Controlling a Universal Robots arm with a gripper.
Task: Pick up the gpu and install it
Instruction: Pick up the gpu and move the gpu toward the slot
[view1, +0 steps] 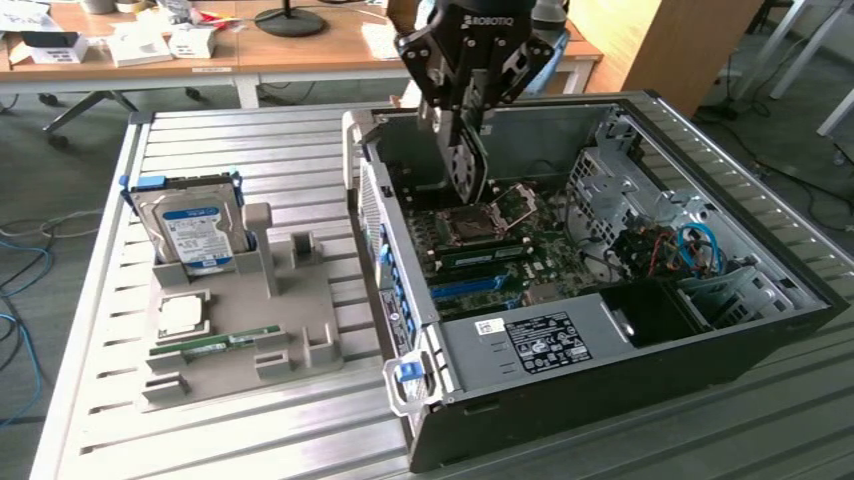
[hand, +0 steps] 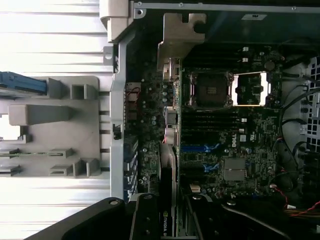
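Note:
My gripper (view1: 466, 112) hangs over the open computer case (view1: 787, 300), shut on the gpu (view1: 462, 165). The card is dark and thin and points down into the case, above the motherboard (view1: 534, 255) near the back wall. In the wrist view the gpu (hand: 169, 165) is seen edge-on between my fingers (hand: 145, 222), with its metal bracket (hand: 181, 35) at the far end. It hovers over the board beside the blue slots (hand: 200, 148) and appears still clear of them.
A grey parts holder (view1: 320, 300) stands on the slatted table at the exterior view's left. It carries a hard drive with a blue label (view1: 198, 228), a green memory stick (view1: 214, 345) and a square chip (view1: 180, 315). The power supply (view1: 534, 340) fills the case's near corner.

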